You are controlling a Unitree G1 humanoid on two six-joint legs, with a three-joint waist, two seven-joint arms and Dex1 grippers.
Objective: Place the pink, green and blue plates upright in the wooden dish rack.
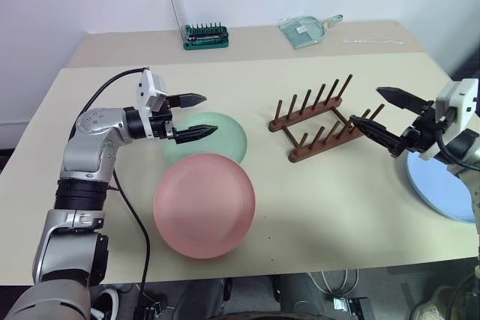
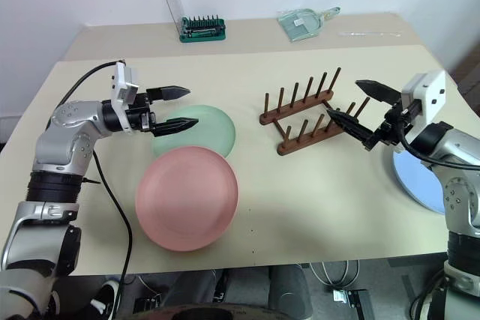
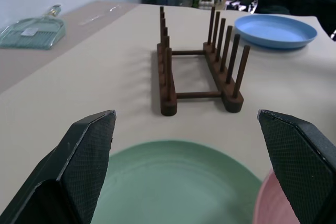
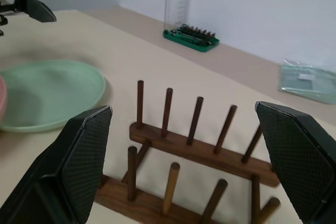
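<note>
The pink plate [image 1: 204, 204] lies flat near the table's front, overlapping the near rim of the green plate [image 1: 225, 139] behind it. At the right edge the blue plate [image 1: 439, 183] lies flat, partly behind my right arm. The wooden dish rack [image 1: 322, 118] stands empty between them, pegs up. My left gripper [image 1: 196, 115] hovers open above the green plate's left side, pointing right toward the rack. My right gripper [image 1: 381, 112] is open too, held just right of the rack and pointing left at it. Neither holds anything.
A green screwdriver-bit holder [image 1: 206, 35] with a clear lid stands at the back of the table, and a clear dustpan-like item [image 1: 304, 30] lies to its right. A black cable [image 1: 131, 207] runs down the left side past my left arm.
</note>
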